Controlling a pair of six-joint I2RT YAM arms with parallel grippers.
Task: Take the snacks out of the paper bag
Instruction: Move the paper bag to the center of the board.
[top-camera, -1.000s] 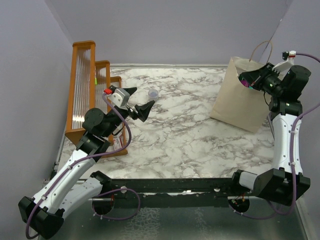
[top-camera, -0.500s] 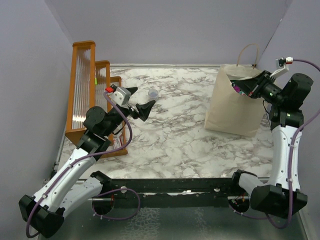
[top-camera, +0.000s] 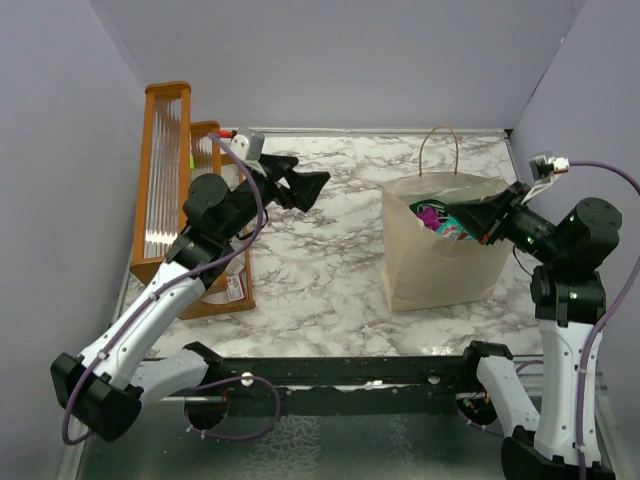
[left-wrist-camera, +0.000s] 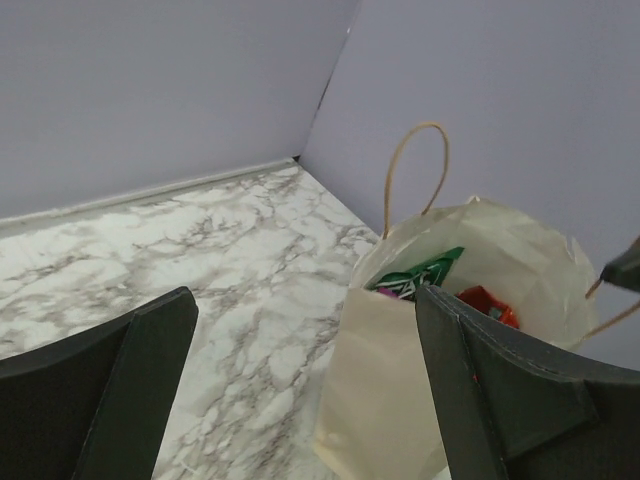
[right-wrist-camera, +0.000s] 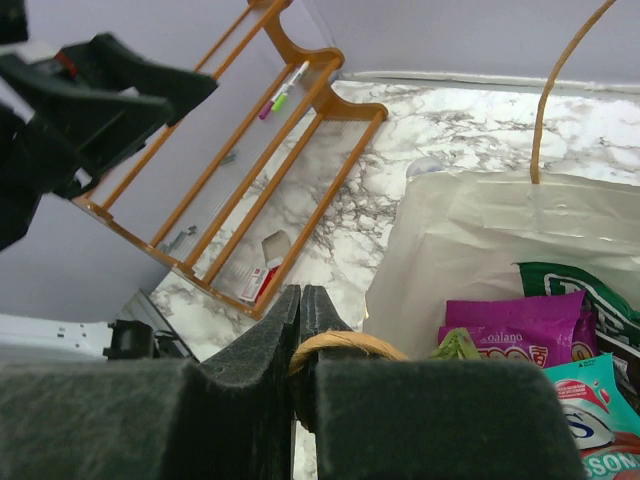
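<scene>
Our right claw (top-camera: 480, 222) is pinched shut on the near loop handle (right-wrist-camera: 345, 342) of the paper bag (top-camera: 430, 270). The bag stands on the right part of the marble worktop (top-camera: 330, 270), its mouth tipped open towards the arms. We judge that this hold is meant to steady the bag and spread its mouth, so that the other arm can reach in. The snacks all lie inside the bag. At the opening we can see a purple pouch (right-wrist-camera: 510, 325), a green packet (left-wrist-camera: 420, 275), a teal packet (right-wrist-camera: 590, 400) and something orange-red (left-wrist-camera: 488, 303). Our left claw (top-camera: 306, 176) hangs over the far left of the worktop with its jaws spread wide and empty, aimed at the bag but well apart from it. The far handle (left-wrist-camera: 424, 125) stands up free above the rim. The orange-framed rack (top-camera: 165, 170) sits along the left edge, away from the bag. No packet is out yet. We reckon the left claw must next cross to the mouth and come down without snagging that free handle or the paper rim.
</scene>
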